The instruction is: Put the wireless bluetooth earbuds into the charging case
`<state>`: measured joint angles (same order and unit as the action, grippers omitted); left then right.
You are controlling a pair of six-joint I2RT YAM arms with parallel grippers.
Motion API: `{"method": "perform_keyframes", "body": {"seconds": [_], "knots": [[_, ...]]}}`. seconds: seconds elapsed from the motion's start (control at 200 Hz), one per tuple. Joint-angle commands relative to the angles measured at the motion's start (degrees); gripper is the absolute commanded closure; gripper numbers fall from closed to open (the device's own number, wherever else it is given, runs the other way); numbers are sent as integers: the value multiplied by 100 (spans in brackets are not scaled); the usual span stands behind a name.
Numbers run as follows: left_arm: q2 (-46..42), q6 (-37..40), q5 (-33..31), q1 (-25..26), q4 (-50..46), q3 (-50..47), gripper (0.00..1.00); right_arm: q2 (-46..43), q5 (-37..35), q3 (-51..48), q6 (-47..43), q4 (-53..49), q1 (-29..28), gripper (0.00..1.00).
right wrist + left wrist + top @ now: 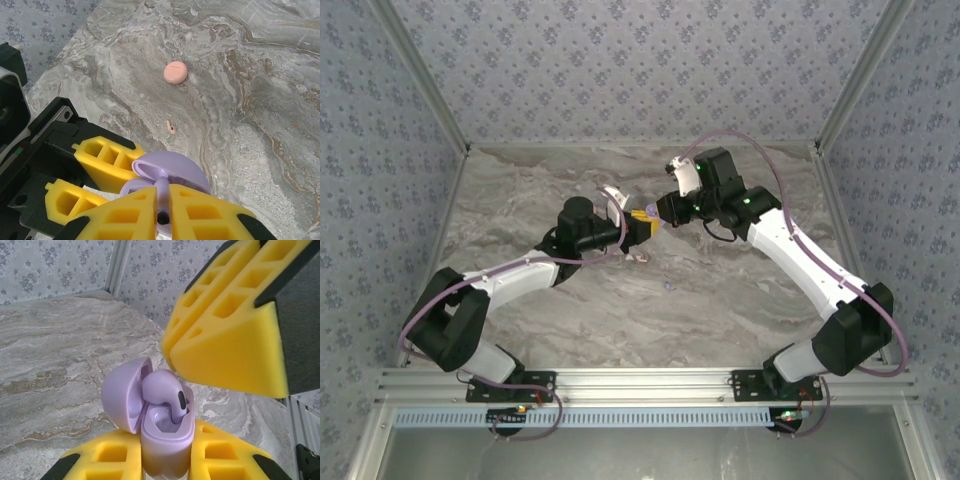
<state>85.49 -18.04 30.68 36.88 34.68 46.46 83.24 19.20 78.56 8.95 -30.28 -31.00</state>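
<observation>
Cut off: the charging case point(165, 445) runs off the bottom edge of the left wrist view; its base is unseen.
Left gripper point(165, 459): yellow fingers clamped on the case's two sides, holding it upright over the table point(260, 100).
Hidden: the lilac earbud point(162, 387) stands in the case's well, its lower stem sunk from sight; the bulb and a dark oval spot show.
Case look: glossy lilac, its lid point(122, 392) swung open to one side.
Right gripper point(162, 210): fingers part shut with a small gap, tips at the earbud; contact unclear.
Farther: a pinkish earbud point(171, 128) lies on the marble; beyond it, apart, a closed pink round case point(175, 72).
</observation>
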Motion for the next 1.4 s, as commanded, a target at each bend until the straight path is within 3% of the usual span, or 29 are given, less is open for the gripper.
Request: {"method": "perform_keyframes", "body": {"seconds": [0.0,0.61,1.009,1.394], "knots": [[-192,-13,246,37,335,153,90,22,-48,-25,19,-101,34,84],[-196,10,260,33,327,179,90,215,327,188,-174,-391,49,78],[-309,257,-342,-69,-523,193,88,-240,-583,-89,198,-344,329,70],[-1009,713,-499,-322,-1576,65,87,-261,-385,-964,207,-960,456,62]]}}
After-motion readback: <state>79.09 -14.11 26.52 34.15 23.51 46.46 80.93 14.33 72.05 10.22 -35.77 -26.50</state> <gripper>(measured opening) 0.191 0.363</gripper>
